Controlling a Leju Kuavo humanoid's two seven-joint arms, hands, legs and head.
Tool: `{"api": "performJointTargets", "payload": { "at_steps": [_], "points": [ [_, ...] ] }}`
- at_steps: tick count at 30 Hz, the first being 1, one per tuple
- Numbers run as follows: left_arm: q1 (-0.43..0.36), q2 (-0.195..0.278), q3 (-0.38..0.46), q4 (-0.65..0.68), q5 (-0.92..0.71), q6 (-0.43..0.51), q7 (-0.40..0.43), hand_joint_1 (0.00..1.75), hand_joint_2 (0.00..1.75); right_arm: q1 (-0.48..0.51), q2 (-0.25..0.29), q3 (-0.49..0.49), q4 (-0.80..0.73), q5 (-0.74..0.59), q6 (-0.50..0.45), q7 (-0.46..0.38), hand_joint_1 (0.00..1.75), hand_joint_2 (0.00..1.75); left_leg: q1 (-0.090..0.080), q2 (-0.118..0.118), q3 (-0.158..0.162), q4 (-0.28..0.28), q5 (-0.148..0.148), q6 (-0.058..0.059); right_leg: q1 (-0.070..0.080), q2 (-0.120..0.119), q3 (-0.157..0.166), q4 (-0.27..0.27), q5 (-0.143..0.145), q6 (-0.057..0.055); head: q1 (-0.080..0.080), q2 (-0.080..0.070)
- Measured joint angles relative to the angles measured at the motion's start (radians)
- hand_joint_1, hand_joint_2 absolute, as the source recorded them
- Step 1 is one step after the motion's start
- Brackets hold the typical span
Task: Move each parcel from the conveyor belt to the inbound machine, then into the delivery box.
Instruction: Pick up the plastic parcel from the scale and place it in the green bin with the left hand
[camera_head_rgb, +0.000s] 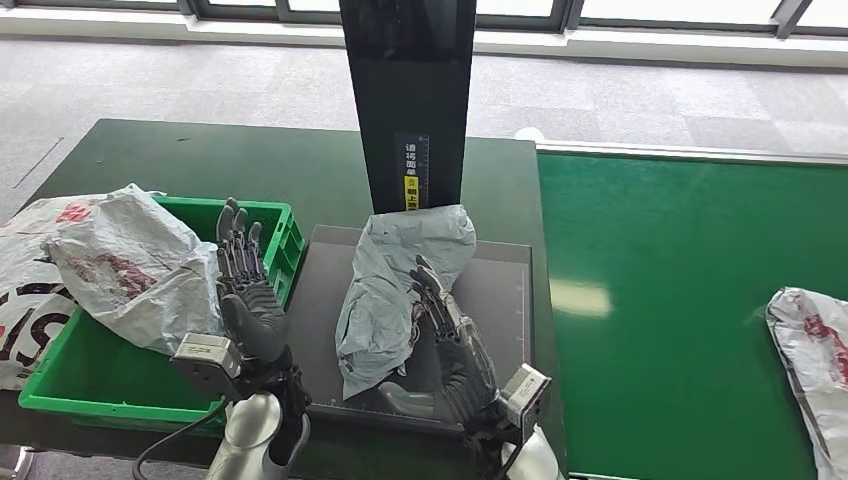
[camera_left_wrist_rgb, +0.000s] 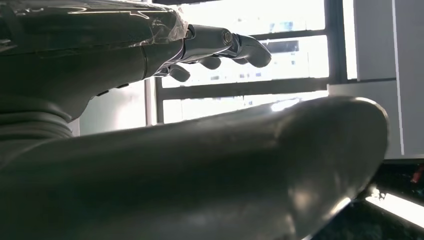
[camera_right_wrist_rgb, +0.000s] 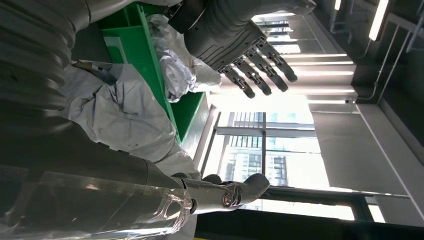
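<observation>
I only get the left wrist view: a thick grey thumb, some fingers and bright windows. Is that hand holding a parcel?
Observer: No. In the head view the left hand stands upright beside the green box, fingers apart, holding nothing.
Operator: So where is the parcel?
Observer: A grey parcel lies on the dark platform of the inbound machine. The right hand touches its side, but I cannot tell whether it grips.
Operator: Are any more waiting?
Observer: Yes, a white parcel lies on the green conveyor belt, at the far right of the head view.
</observation>
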Motion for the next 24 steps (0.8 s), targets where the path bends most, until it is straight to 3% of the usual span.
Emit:
{"api": "performJointTargets", "payload": {
  "at_steps": [6,8,12,14,17,18,21,24],
  "points": [
    [0.006,0.01,-0.065,0.002,-0.216,0.053,0.009,0.0,0.0,0.042,-0.019,0.0,-0.158,0.013,0.02,-0.001,0.0,1.75,-0.001,0.0,0.0,0.0,0.0,0.0,-0.001,0.0,0.0,0.0,0.0,0.0,0.0,0.0],
    [0.002,0.015,-0.095,0.016,-0.285,0.036,0.029,0.0,0.0,0.05,-0.03,0.002,-0.231,0.039,-0.032,-0.001,0.0,1.75,-0.001,0.0,0.0,0.0,0.0,0.0,-0.002,0.0,0.0,0.0,0.0,0.0,0.0,0.0],
    [-0.014,0.021,-0.118,0.053,-0.355,0.018,0.064,0.0,1.75,0.055,-0.056,0.021,-0.364,0.122,-0.303,-0.002,0.0,1.75,-0.001,0.0,0.001,0.0,0.0,0.0,-0.003,0.0,0.0,0.0,0.0,0.0,0.0,0.0],
    [-0.024,0.022,-0.125,0.074,-0.391,0.005,0.09,0.0,1.75,0.064,-0.064,0.03,-0.413,0.186,-0.43,-0.002,0.0,1.75,-0.001,0.0,0.001,0.0,0.0,0.0,-0.003,0.0,0.0,0.0,0.0,0.0,0.0,0.0],
    [-0.054,0.023,-0.139,0.14,-0.509,-0.03,0.165,0.0,0.44,0.09,-0.058,0.042,-0.507,0.357,-0.686,-0.003,0.0,1.75,-0.001,-0.001,0.001,0.001,0.0,0.001,-0.004,-0.001,0.001,0.0,0.0,0.0,0.0,0.0],
    [-0.066,0.024,-0.144,0.169,-0.555,-0.043,0.195,0.0,0.44,0.094,-0.052,0.041,-0.542,0.398,-0.738,-0.003,0.0,1.75,-0.001,-0.001,0.001,0.001,0.0,0.0,-0.004,-0.001,0.001,0.0,0.0,0.0,0.0,0.0],
    [-0.108,0.029,-0.161,0.266,-0.67,-0.081,0.278,0.0,1.75,0.095,-0.037,0.038,-0.621,0.434,-0.763,-0.003,0.0,1.75,-0.001,0.002,0.001,0.001,0.0,0.0,-0.004,0.001,0.001,0.0,0.0,0.0,0.0,0.0],
    [-0.151,0.034,-0.178,0.36,-0.739,-0.111,0.328,0.0,1.75,0.086,-0.034,0.039,-0.66,0.433,-0.763,-0.002,0.0,1.75,-0.001,0.001,0.001,0.001,0.0,0.0,-0.004,0.001,0.001,0.0,0.0,0.0,0.0,0.0]
  ]
}}
